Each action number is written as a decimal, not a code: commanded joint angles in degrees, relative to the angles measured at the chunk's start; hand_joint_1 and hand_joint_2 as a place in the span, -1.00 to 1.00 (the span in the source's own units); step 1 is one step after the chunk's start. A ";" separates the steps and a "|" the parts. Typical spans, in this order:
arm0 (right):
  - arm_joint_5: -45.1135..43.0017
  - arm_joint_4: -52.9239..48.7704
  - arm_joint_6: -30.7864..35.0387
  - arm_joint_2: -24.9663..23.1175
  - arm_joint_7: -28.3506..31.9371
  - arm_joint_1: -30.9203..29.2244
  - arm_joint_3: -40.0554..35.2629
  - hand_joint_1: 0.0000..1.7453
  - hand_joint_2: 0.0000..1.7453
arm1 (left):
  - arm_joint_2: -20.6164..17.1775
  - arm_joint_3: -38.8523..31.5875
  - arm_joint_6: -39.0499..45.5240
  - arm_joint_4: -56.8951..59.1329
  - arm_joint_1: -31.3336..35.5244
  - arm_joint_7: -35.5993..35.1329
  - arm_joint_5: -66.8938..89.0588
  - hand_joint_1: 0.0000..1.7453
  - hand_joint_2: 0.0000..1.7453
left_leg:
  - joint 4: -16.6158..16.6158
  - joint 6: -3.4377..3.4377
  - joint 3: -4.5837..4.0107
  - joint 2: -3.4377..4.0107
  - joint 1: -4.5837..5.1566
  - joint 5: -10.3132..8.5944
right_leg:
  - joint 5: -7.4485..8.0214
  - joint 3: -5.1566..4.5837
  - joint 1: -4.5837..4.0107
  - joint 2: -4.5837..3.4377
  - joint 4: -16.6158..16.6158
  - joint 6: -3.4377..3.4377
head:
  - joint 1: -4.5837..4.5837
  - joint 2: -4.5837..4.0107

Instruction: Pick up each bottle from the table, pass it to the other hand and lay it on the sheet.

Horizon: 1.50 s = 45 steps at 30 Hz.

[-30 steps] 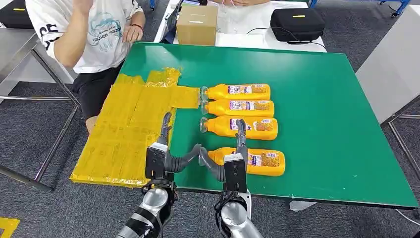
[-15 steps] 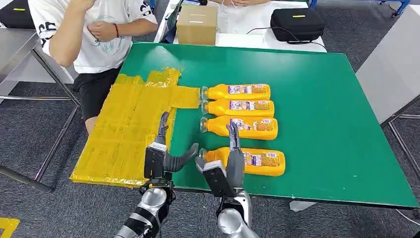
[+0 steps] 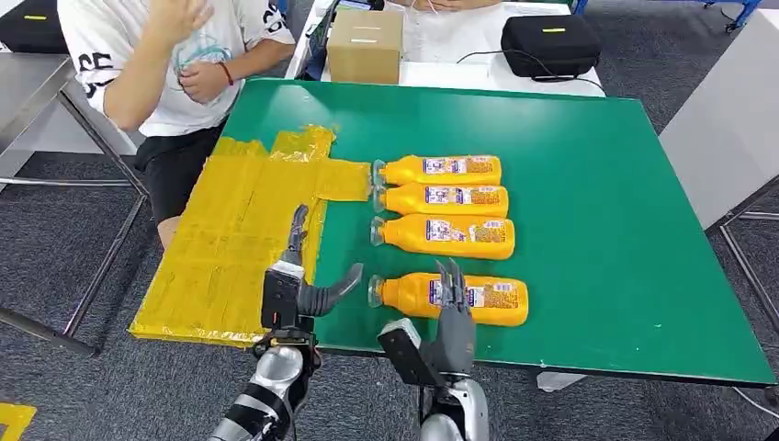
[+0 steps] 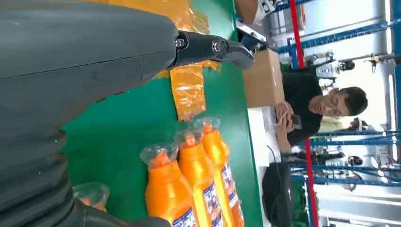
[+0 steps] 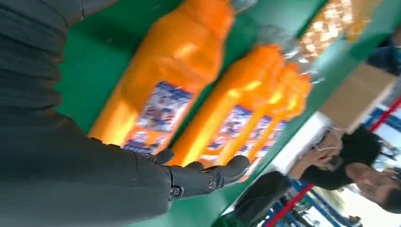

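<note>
Green table [image 3: 597, 230] fills the centre of the head view. Yellow sheet [image 3: 239, 239] lies over its left part and hangs past the left edge.

Four orange bottles lie on their sides on the bare green, caps pointing toward the sheet, none on it. Three form a tight stack just above frame centre: top bottle [image 3: 441, 170], second bottle [image 3: 445, 198], third bottle [image 3: 450, 236]. The top two touch along their sides; the third sits just under them. Cap of the top bottle is at the edge of a sheet flap. Fourth bottle [image 3: 459, 299] lies apart from the stack, lower centre, near the table's front edge.

Right hand [image 3: 447, 335] at lower centre, turned on edge, fingers [image 3: 452, 280] stretched out and spread a little, tips over the label of the fourth bottle. Holds nothing. In the right wrist view the right hand [image 5: 142, 175] reaches past the nearest bottle [image 5: 161, 90], fingers extended, not wrapped round it; whether they touch it I cannot tell.

Left hand [image 3: 294, 289] at lower left of centre, over the seam where sheet meets bare green. Fingers apart, one pointing up the frame, thumb angled toward the fourth bottle's cap, clear of it. Nothing held. Left wrist view: left hand [image 4: 85, 61] large at the left side, bottles [image 4: 189, 179] beyond it.

Person in a white shirt [image 3: 174, 64] sits at upper left beside the table. Cardboard box [image 3: 366, 46] and black case [image 3: 551, 44] stand on a white surface beyond the far edge.
</note>
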State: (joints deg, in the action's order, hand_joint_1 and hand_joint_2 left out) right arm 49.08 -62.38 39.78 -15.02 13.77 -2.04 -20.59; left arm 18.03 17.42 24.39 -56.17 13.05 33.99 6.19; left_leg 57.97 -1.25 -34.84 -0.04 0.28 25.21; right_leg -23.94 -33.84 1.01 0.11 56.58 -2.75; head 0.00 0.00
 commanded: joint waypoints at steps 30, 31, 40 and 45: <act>40.10 -5.02 -7.40 14.20 -26.90 1.01 0.95 -1.00 1.00 | 0.64 -6.40 -6.14 -1.41 -1.42 -1.06 1.46 -1.00 1.00 | -0.02 0.06 0.20 0.01 -0.04 0.08 | -0.06 0.22 -0.05 -0.02 -0.06 0.09 | 0.00 0.00; 40.23 -4.72 -7.45 14.18 -26.88 0.68 1.01 -1.00 1.00 | 0.65 -6.40 -6.28 -1.36 -1.37 -1.06 1.45 -1.00 1.00 | -0.04 0.08 0.29 0.04 -0.05 0.11 | -0.07 0.31 -0.06 -0.04 -0.08 0.12 | 0.00 0.00; 40.92 -0.28 -10.38 15.05 -26.75 -2.55 0.74 -1.00 1.00 | 0.72 -6.74 -8.35 -1.57 -1.47 -1.36 1.09 -1.00 1.00 | -0.03 0.05 0.18 0.03 -0.04 0.06 | -0.03 0.20 -0.04 -0.03 -0.07 0.08 | 0.00 0.00; 40.92 1.77 -12.44 16.53 -28.47 -3.75 -0.66 -1.00 1.00 | 0.80 -6.81 -8.77 -1.68 -1.49 -1.65 1.23 -1.00 1.00 | -0.04 0.06 0.27 0.04 -0.06 0.09 | -0.05 0.31 -0.07 -0.05 -0.11 0.10 | 0.02 0.00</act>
State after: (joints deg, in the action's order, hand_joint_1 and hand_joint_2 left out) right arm 90.09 -66.90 29.00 -1.24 -13.62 -2.11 -19.02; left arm 18.21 11.85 16.06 -58.60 10.81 32.96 7.72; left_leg 57.98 -1.26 -34.83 -0.04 0.28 25.21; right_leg -23.94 -33.82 1.02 0.11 56.57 -2.75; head 0.02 0.00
